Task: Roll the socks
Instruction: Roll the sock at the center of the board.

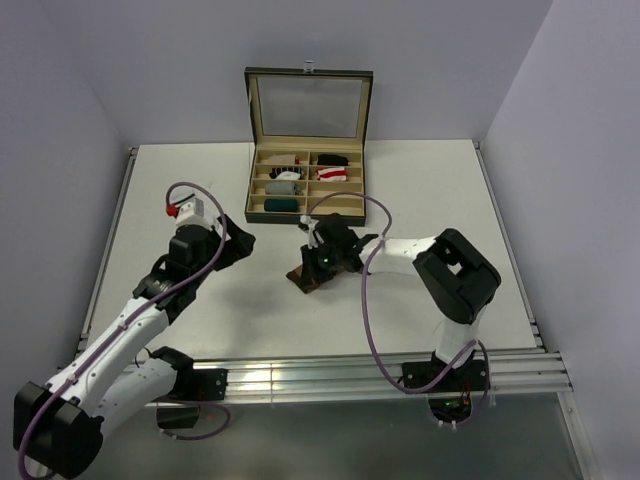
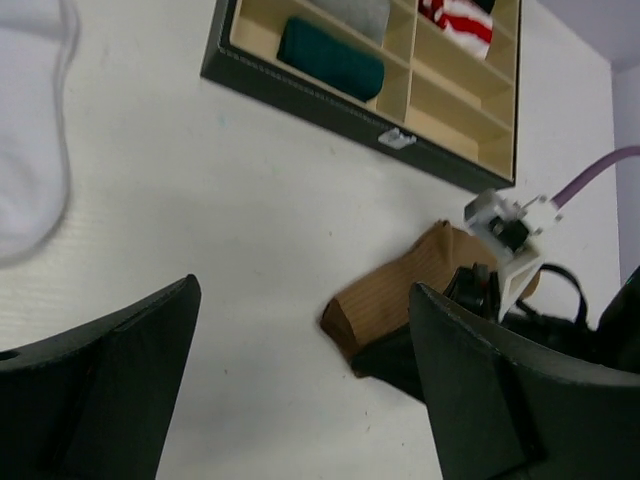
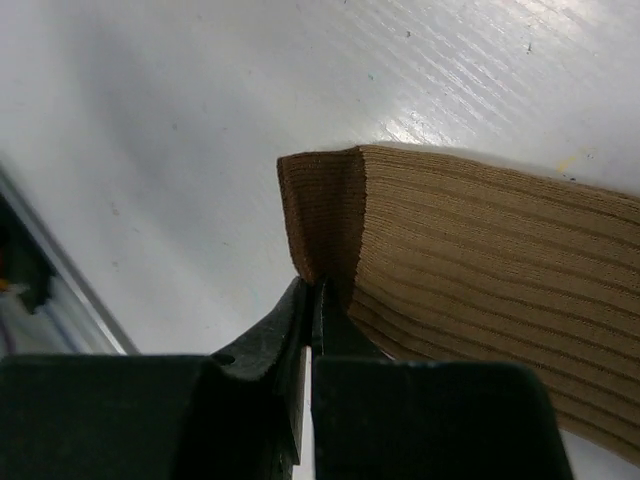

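Note:
A tan-brown ribbed sock [image 1: 304,281] lies on the white table in front of the box, its near end folded up [image 3: 320,215]. My right gripper [image 3: 312,295] is shut on that folded edge, and the ribbed fabric [image 3: 480,250] spreads away to the right. From above, the right gripper [image 1: 322,262] sits over the sock. My left gripper [image 2: 300,400] hangs open just left of the sock [image 2: 400,290], nothing between its fingers [image 2: 100,380]. A red-and-white striped sock [image 1: 330,174] lies in a box compartment [image 2: 455,18].
The dark compartment box [image 1: 305,216] stands open at the back, lid upright. It holds a teal bundle [image 2: 330,58], a grey one [image 2: 350,10] and a black one [image 1: 335,159]. A blurred white shape [image 2: 30,130] fills the left wrist view's upper left.

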`<state>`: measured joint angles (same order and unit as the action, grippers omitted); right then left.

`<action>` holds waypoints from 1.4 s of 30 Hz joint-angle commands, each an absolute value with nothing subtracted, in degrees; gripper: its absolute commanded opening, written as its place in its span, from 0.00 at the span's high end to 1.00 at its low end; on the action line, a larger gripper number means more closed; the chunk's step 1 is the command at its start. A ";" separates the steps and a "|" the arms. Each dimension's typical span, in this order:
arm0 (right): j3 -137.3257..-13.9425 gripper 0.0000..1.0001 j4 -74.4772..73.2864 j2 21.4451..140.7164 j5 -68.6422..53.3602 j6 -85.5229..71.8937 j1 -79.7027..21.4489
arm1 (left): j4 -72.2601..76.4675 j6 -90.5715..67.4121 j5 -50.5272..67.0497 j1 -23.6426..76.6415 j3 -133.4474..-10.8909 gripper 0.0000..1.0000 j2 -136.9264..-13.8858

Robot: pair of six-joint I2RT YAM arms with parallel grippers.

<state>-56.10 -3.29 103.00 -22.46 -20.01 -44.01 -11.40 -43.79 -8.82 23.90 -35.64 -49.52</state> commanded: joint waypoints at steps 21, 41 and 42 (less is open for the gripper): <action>-37.79 1.00 28.40 105.20 -44.30 -47.28 -30.50 | -10.90 -43.42 1.76 32.43 -36.38 0.28 -66.09; -39.99 1.00 19.69 106.79 -40.61 -45.35 -29.88 | -6.42 -39.90 3.87 38.50 -41.04 0.40 -80.50; -40.08 1.00 19.17 106.79 -40.52 -45.26 -29.97 | -5.81 -39.99 3.78 38.50 -41.22 0.41 -80.77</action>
